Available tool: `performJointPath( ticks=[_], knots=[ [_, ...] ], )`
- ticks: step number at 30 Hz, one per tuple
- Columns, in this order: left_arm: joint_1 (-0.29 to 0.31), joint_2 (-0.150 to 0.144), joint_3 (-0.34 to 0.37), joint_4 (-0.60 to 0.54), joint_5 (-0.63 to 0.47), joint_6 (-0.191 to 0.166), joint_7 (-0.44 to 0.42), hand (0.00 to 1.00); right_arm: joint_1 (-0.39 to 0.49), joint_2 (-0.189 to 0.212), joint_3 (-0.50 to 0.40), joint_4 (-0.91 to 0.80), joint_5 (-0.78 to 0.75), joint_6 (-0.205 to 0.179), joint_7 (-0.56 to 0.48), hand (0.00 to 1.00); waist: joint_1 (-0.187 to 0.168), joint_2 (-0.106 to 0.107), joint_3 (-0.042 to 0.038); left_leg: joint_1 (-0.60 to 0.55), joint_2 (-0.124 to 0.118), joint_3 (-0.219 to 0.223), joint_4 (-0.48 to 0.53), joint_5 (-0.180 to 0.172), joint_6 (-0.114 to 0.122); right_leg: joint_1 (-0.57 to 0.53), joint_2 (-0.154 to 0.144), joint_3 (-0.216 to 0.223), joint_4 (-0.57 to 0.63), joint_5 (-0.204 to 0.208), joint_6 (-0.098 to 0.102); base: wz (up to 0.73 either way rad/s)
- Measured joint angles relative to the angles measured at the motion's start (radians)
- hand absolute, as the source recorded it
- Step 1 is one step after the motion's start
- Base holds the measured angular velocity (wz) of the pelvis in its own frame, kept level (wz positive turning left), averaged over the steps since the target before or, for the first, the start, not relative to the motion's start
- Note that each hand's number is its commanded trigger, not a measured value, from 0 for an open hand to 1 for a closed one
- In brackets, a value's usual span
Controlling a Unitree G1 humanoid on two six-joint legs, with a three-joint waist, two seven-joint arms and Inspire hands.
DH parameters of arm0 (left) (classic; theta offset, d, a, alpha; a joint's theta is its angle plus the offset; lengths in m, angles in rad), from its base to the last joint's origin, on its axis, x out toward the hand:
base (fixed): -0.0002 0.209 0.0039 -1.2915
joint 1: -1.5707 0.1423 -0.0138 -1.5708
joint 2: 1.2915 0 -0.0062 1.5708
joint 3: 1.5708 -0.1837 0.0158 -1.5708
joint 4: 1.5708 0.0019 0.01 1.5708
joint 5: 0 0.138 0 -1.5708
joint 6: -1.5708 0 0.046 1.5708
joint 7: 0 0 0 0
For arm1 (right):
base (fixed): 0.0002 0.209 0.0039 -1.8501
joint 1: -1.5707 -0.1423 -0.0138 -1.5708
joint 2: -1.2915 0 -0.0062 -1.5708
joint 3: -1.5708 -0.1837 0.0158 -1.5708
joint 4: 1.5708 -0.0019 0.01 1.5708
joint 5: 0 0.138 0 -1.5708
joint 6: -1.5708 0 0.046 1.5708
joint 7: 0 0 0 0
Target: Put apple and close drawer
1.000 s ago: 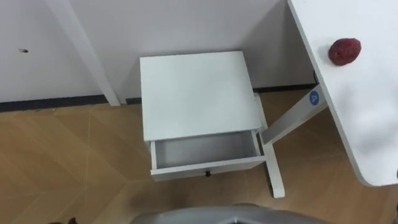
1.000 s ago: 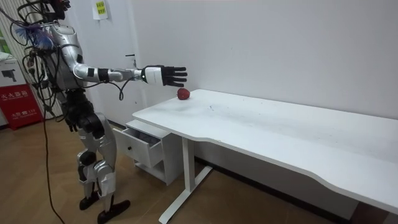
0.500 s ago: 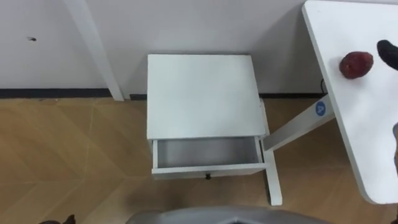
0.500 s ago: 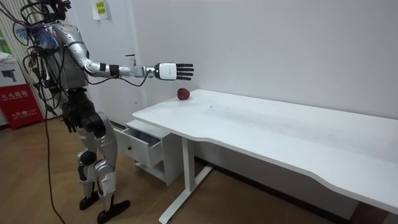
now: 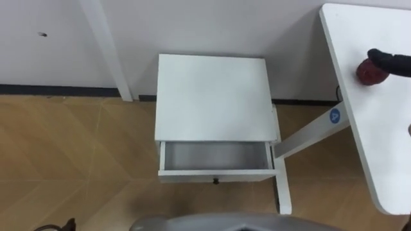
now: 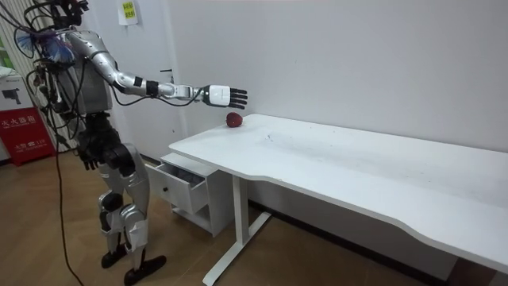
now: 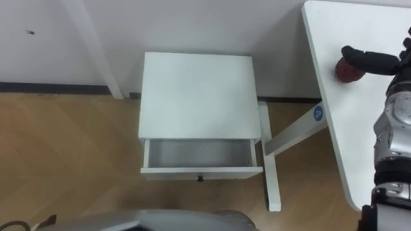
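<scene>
1. The step in hand is the reach for the apple [image 7: 347, 70]; nothing is gripped yet, so I judge the task to be at its start; the robot stands upright before the cabinet [image 5: 214, 96], at the end of the desk [image 5: 379, 147], with its right arm stretched out over the desk's corner.
2. The right hand [image 6: 225, 96] hovers over the apple with fingers straight and spread, holding nothing; the room view shows a gap between hand and fruit; in the eye views the dark fingers [image 7: 363, 58] cross the apple's upper edge.
3. The apple lies on the desk, near the corner by the wall, well apart from the drawer [image 5: 215, 156].
4. The drawer stands pulled out under the cabinet top; its inside looks bare; a small dark knob [image 5: 215, 181] sits on its front.
5. The next move likely calls for lowering the hand and curling the fingers round the apple; the fruit is round and may roll if nudged, so a descent from straight above seems wise; then comes the carry down to the drawer, which sits lower than the desk, a release inside, and a push on the front.
6. Writing: a round blue sticker [image 5: 333, 117] marks the desk's leg, its mark too small to read; a yellow notice [image 6: 127, 12] hangs on the wall; a red stand [image 6: 24, 127] bears white characters; apple and cabinet carry no label.
</scene>
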Motion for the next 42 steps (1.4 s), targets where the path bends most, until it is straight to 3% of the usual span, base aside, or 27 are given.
performJointPath(
  ticks=[9, 16, 20, 29, 35, 39, 42],
  knots=[
    [0.002, 0.0, 0.0, 0.0, 0.0, 0.005, -0.003, 0.0, -0.003, -0.01, 0.02, 0.033, 0.0, 0.013, 0.087, 0.0, 0.022, 0.01, 0.0053, 0.011, 0.0, -0.021, 0.004, 0.0, 0.0, 0.021, -0.002, -0.024, -0.003, 0.0, 0.0, 0.06],
    [0.01, 0.004, 0.0, 0.019, 0.023, 0.005, -0.027, 0.0, -0.024, -0.02, 0.023, 0.107, -0.009, 0.008, 0.128, 0.0, 0.033, 0.017, 0.0007, 0.011, -0.002, -0.027, 0.005, 0.001, -0.002, 0.027, -0.001, -0.032, -0.015, 0.0, 0.0, 0.02],
    [0.017, 0.009, -0.002, 0.036, 0.022, 0.007, -0.034, 0.0, -0.039, -0.031, 0.029, 0.176, -0.041, 0.007, 0.127, 0.0, 0.042, 0.006, -0.0053, 0.016, -0.002, -0.033, 0.007, 0.001, -0.002, 0.034, -0.001, -0.038, -0.016, 0.0, 0.0, 0.03],
    [0.004, 0.01, -0.001, 0.068, 0.064, 0.006, -0.045, 0.0, -0.04, -0.031, 0.027, 0.2, -0.075, 0.002, 0.115, 0.0, 0.049, 0.014, -0.0004, 0.009, -0.002, -0.048, 0.015, 0.002, -0.004, 0.043, -0.002, -0.054, -0.016, 0.0, 0.0, 0.04],
    [0.008, 0.01, -0.001, 0.068, 0.066, 0.006, -0.042, 0.0, -0.04, -0.031, 0.026, 0.239, -0.08, -0.012, 0.083, 0.0, 0.05, 0.016, -0.0015, 0.007, -0.001, -0.047, 0.015, 0.002, -0.005, 0.043, -0.001, -0.053, -0.016, 0.001, -0.001, 0.0],
    [0.002, 0.008, -0.001, 0.068, 0.065, 0.005, -0.036, 0.0, -0.04, -0.031, 0.027, 0.299, -0.116, -0.007, 0.092, 0.0, 0.049, 0.023, -0.0064, 0.009, -0.002, -0.047, 0.019, 0.002, -0.005, 0.043, -0.002, -0.06, -0.016, 0.001, -0.002, 0.0],
    [0.001, 0.008, -0.001, 0.068, 0.065, 0.005, -0.03, 0.0, -0.039, -0.031, 0.027, 0.317, -0.124, -0.005, 0.094, 0.0, 0.045, 0.043, -0.0077, 0.012, -0.003, -0.046, 0.015, 0.003, -0.004, 0.043, -0.004, -0.067, -0.016, 0.001, -0.002, 0.0]
  ],
)
